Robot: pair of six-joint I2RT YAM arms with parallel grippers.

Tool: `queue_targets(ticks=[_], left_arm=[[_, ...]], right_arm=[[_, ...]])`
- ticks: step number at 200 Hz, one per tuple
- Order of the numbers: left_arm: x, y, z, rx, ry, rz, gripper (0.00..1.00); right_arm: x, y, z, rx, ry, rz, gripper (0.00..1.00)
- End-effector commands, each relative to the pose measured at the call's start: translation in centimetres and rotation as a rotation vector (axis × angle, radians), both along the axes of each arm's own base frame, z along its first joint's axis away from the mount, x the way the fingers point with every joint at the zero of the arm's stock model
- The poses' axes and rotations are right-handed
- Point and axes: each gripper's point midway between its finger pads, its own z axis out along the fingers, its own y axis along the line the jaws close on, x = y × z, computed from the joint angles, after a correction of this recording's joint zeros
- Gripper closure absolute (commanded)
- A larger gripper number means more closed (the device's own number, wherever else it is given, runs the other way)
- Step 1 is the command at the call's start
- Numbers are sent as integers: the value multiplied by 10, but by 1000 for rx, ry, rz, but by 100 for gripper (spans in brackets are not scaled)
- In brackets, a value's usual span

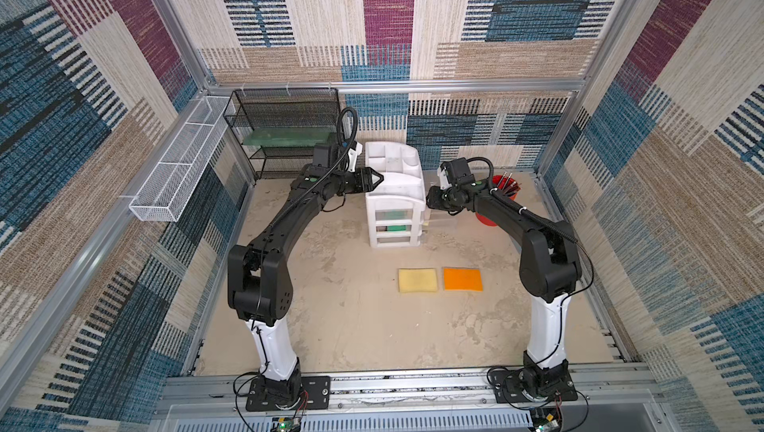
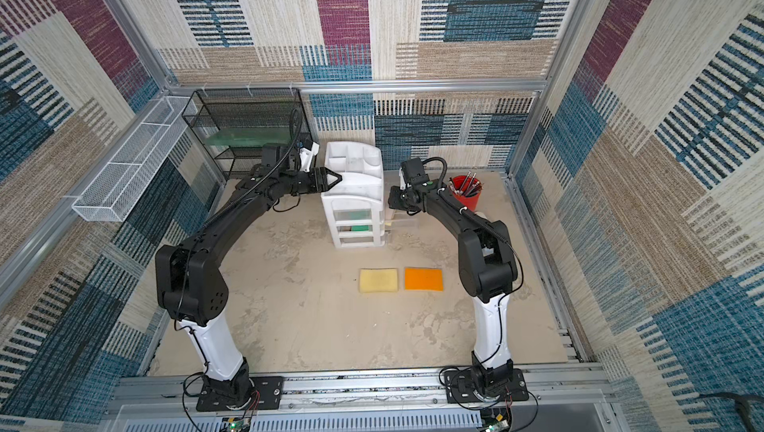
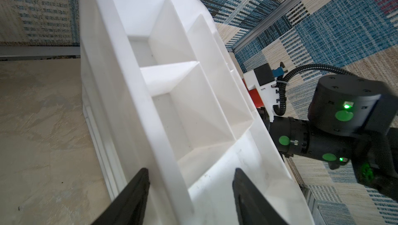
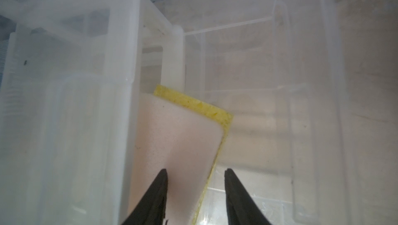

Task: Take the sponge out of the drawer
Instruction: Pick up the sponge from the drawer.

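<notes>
1. drawer tower (image 1: pixel 395 198) stands upright at frame centre in both top views (image 2: pixel 351 198), on the sandy table (image 1: pixel 351 318).
2. left gripper (image 1: pixel 372 181) sits at the tower's tray top, on its left edge; in the left wrist view its jaws stand well apart, straddling the tray's side rim (image 3: pixel 137 96). whether the fingers press the rim, cannot tell.
3. right gripper (image 1: pixel 430 198) is at the tower's right side, beside a clear drawer (image 1: pixel 444 221) pulled out to the right.
4. sponge (image 4: pixel 181 140), pale face with yellow backing, lies partly out of the tower frame, lower centre of the right wrist view. one long edge lies between the right fingers (image 4: pixel 158 193); jaws part open, gap visible on the yellow side; grip not confirmed.
5. green items (image 1: pixel 392 215) show through the tower's front drawers.
6. yellow pad (image 1: pixel 417 281) and orange pad (image 1: pixel 463 279) lie flat side by side, apart, in front of the tower.
7. red cup (image 2: pixel 466 192) with pencils stands behind the right arm.
8. black mesh shelf (image 1: pixel 285 128) stands upper left.
</notes>
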Motion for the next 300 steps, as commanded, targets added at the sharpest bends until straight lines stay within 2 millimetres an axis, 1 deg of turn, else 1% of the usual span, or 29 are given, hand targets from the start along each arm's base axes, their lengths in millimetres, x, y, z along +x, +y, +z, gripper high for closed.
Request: queue_targets(ticks=[1, 7, 15, 20, 27, 31, 42, 74, 102, 122, 143, 146, 172, 183, 196, 206, 213, 219, 236, 249, 266, 277, 300], left_arm=[[-14, 6, -25, 70, 77, -10, 36], [-14, 6, -24, 69, 76, -10, 36], [-14, 6, -24, 69, 74, -10, 36], [-15, 7, -23, 68, 71, -10, 36], [-15, 7, -23, 69, 70, -11, 36], [-15, 6, -22, 68, 67, -13, 36], [-16, 7, -21, 71, 66, -12, 36], [-18, 10, -13, 65, 49, -9, 36], [-22, 15, 1, 77, 10, -2, 34], [-27, 23, 22, 109, -65, 16, 29], [-37, 32, 47, 141, -137, 35, 24], [-38, 34, 49, 147, -144, 41, 22], [-54, 43, 79, 158, -220, 66, 12], [-64, 43, 89, 140, -245, 55, 8], [-77, 36, 102, 92, -267, 13, 6], [-88, 30, 111, 50, -283, -32, 6], [-95, 25, 117, 24, -293, -62, 6], [-104, 18, 122, -12, -295, -115, 6], [-121, 5, 129, -69, -300, -209, 8], [-131, -5, 128, -85, -294, -272, 10], [-140, -15, 122, -72, -280, -310, 11], [-146, -21, 117, -58, -267, -332, 13], [-156, -31, 111, -27, -266, -374, 14]], right_arm=[[4, 3, 1, 15, -14, -6, 64], [5, 3, 1, 19, -16, -6, 70], [5, 4, 1, 22, -17, -5, 76], [5, 5, 1, 25, -19, -2, 82], [6, 5, 3, 29, -26, -2, 88], [7, 5, 5, 31, -37, -5, 93], [7, 3, 10, 33, -54, -12, 100], [9, -5, 37, 31, -129, -31, 100], [10, -13, 77, 8, -242, -24, 100], [8, -11, 103, -14, -311, 31, 100], [4, -15, 119, -46, -347, 52, 100], [4, -16, 122, -50, -355, 54, 100], [-4, -22, 148, -74, -416, 67, 100], [-7, -27, 158, -86, -439, 69, 100], [-12, -30, 167, -101, -460, 89, 100], [-19, -27, 175, -110, -490, 136, 100], [-27, -22, 180, -113, -515, 192, 100], [-33, -19, 184, -116, -533, 227, 100], [-59, -3, 195, -113, -580, 398, 100], [-84, 14, 202, -97, -641, 564, 100], [-111, 26, 212, -71, -682, 675, 100], [-127, 34, 215, -69, -693, 738, 100], [-159, 56, 210, -63, -694, 874, 99]])
